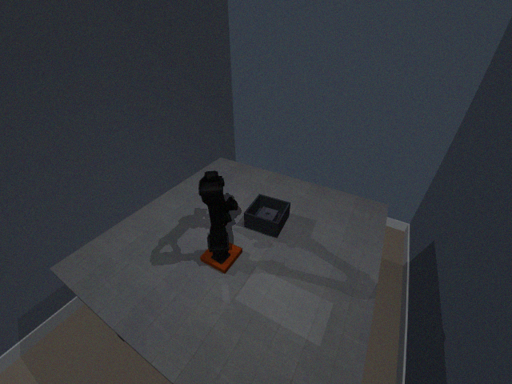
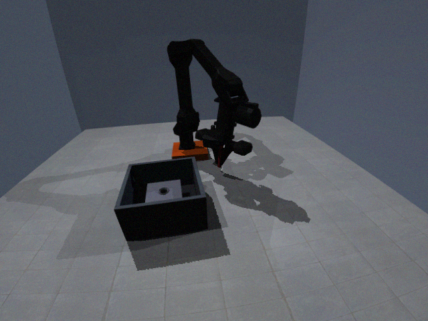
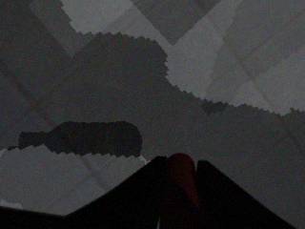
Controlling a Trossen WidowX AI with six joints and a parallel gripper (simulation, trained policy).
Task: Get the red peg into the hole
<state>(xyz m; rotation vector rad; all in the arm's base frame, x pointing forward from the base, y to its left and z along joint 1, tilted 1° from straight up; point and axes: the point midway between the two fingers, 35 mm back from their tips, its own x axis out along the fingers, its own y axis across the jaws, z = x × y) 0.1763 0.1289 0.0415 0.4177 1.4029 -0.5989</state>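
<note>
The red peg (image 2: 219, 157) (image 3: 182, 168) is upright between the fingers of my gripper (image 2: 219, 163) (image 3: 180, 168), which is shut on it. The peg's lower end is at the fingertips, low over the table; whether it touches the table I cannot tell. In the top view the arm hides the peg and fingers. The open dark box (image 1: 260, 225) (image 2: 166, 221) stands apart from the gripper, nearer to the exterior view and to the left in that view. Inside it lies a pale plate (image 1: 270, 210) (image 2: 172, 188) with a dark round hole (image 2: 164, 190), and nothing shows in the hole.
The arm stands on an orange base (image 1: 227, 266) (image 2: 178, 152) on the grey tiled table (image 1: 165, 306) (image 2: 311, 293). The box walls rise around the plate, and its near rim hides part of the plate in the exterior view. Arm shadows cross the table.
</note>
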